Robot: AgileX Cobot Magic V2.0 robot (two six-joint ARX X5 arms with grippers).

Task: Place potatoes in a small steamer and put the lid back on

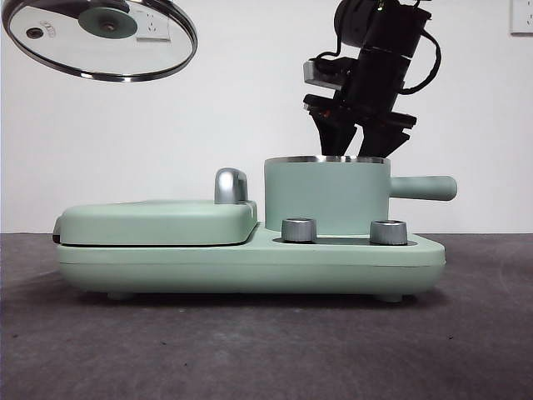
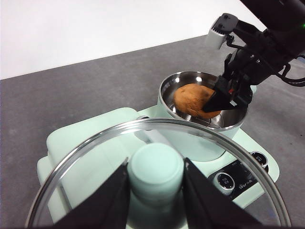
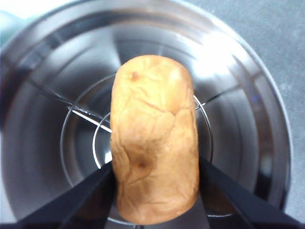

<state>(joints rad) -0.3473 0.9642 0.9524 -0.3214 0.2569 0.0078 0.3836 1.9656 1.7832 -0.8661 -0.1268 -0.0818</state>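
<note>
Lowering the potato [image 3: 155, 143] into the small steamer [image 1: 326, 196] is the step in hand. The right gripper [image 1: 356, 137] stands at the pot's mouth on the right of the appliance [image 1: 250, 258], its two black jaws pinching the orange-brown lump by its sides; the left wrist view shows the potato [image 2: 193, 100] already below the steel rim, inside the polished bowl, with a wire rack visible beneath it in the right wrist view. Whether the potato touches that rack cannot be told. The left gripper [image 2: 156, 191] hangs high at the upper left, well apart from the pot, its jaws pressed onto the mint-green knob of the lid [image 1: 100, 37], which tilts slightly in the air. The flat griddle cover [image 1: 158, 221] lies closed on the left of the appliance, beside the steamer, and the pot's straight handle [image 1: 425, 187] points right. Two steel dials [image 1: 300, 230] sit on the near edge. Judged from this, the task is about half done: the potato is in the pot but not released, and the lid is off. The next move calls for the right jaws to spread and lift clear of the rim, straight up, before the left arm carries the lid across and sets it level on the steel rim.
</note>
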